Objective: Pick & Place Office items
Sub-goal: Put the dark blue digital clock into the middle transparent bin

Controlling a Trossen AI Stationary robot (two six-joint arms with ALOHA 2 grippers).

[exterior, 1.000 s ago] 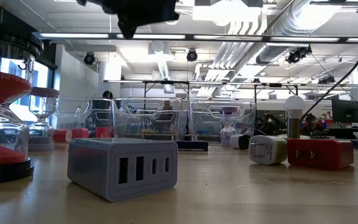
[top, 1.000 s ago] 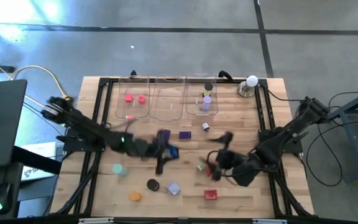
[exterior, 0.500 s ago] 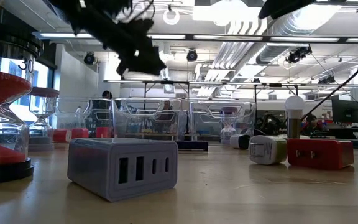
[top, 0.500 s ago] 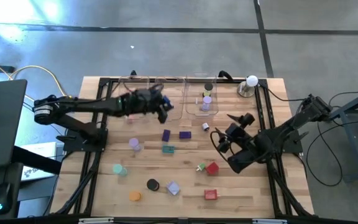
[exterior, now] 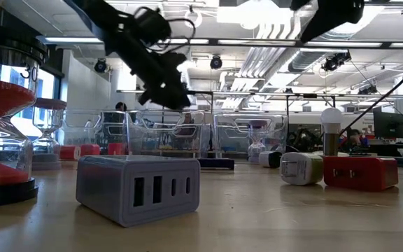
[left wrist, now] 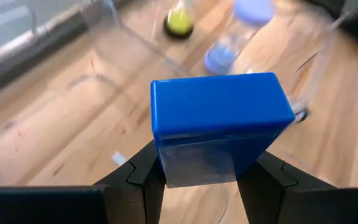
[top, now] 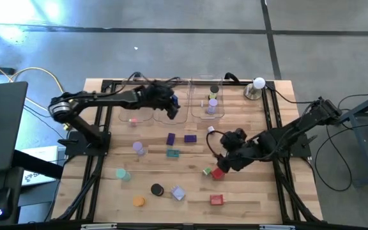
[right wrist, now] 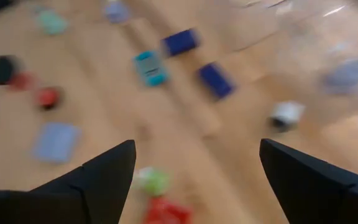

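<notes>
The table (top: 107,191) carried three clear trays (top: 174,112) along its far edge, and the left gripper (top: 168,101) hung over the middle one, its fingers (left wrist: 143,173) closed snugly on a blue block (left wrist: 219,118) that stood clear of the wood with the tray's transparent wall just beyond it. The step in hand looked like the drop into that tray, and doing it well meant bringing the block low and square inside the walls before parting the fingers, since a release from height or over a rim would likely bounce it back onto the table. The right gripper (top: 222,165) hovered nearer the front, its fingers spread wide and holding nothing, above a red piece (top: 218,172) and a small green piece (top: 206,171) lying just beside each other; a clean pick there would call for centring on one alone. Other pieces, a teal block (top: 172,153), a black disc (top: 156,189) and an orange disc (top: 138,201), lay scattered, well apart
</notes>
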